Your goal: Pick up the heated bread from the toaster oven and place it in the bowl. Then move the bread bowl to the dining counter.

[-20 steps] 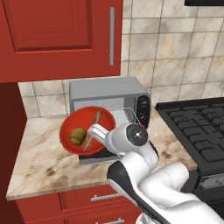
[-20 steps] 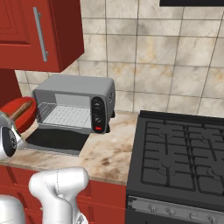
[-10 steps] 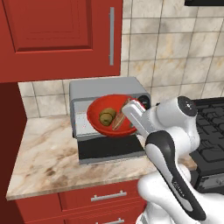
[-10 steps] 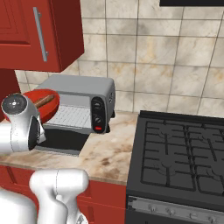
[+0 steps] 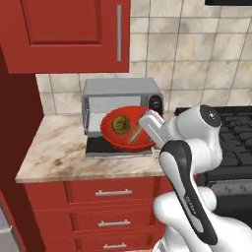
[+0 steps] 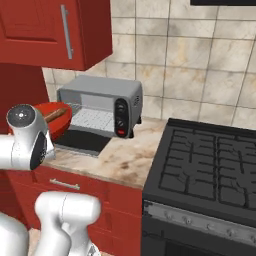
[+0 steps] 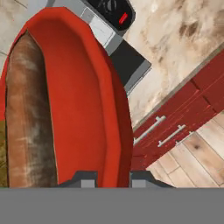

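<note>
The only writing to be seen is the brand mark on the arm's black strip; the toaster oven's (image 5: 122, 104) black side panel carries only knobs and a red button, seen clearly in the right base view.

In the left base view, from the left: a red upper cabinet (image 5: 74, 34) hangs over the marbled bench (image 5: 54, 152), which tops a stack of red drawers (image 5: 113, 206). The toaster oven stands at the back of the bench against the tiled wall, its door (image 5: 115, 147) folded down flat in front. Before the oven's mouth the bowl (image 5: 127, 130) is held off the bench, tilted so its inside faces the camera. The heated bread (image 5: 118, 123) lies inside it on the left, and a long brown stick of bread (image 5: 134, 134) lies just beside it, slanting down. The bowl hides most of the oven's opening. To the right of the bench sits a black stove (image 5: 231, 142).

The hand (image 5: 147, 119) is pinched shut on the bowl's right rim – in the hand view the two fingertips (image 7: 83, 179) sit on either side of the red wall, one inside and one outside. The white arm rises from the lower right, bends at a raised elbow joint and reaches leftward to the bowl – it covers the bench's right end and part of the stove.
</note>
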Available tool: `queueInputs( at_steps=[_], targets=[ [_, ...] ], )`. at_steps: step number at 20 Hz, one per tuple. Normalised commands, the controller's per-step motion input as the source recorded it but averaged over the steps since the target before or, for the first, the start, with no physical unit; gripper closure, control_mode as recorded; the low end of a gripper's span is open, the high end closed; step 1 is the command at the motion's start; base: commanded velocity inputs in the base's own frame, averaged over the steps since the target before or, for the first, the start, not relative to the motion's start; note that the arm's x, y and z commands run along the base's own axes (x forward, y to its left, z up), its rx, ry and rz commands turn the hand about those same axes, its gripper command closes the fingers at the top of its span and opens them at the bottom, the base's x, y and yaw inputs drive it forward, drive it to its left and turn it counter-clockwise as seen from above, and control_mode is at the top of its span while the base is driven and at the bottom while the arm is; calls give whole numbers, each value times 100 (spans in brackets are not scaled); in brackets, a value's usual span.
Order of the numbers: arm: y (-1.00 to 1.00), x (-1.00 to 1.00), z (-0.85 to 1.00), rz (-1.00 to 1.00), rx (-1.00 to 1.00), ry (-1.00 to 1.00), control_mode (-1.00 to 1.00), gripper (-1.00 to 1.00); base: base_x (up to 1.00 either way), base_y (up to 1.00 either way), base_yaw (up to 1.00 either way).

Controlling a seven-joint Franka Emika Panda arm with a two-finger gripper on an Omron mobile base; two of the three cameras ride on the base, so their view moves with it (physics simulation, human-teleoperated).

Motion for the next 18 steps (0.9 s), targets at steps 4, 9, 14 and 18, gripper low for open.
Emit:
queueInputs(
  at_steps=[4, 9, 14, 18],
  targets=[
    [0, 0, 0, 0, 0, 0, 100, 100, -89, -46, 84],
    [0, 0, 0, 0, 0, 0, 100, 100, -24, -2, 100],
    [0, 0, 0, 0, 0, 0, 100, 100, -6, 0, 100],
    [0, 0, 0, 0, 0, 0, 100, 100, -5, 0, 100]
  ],
)
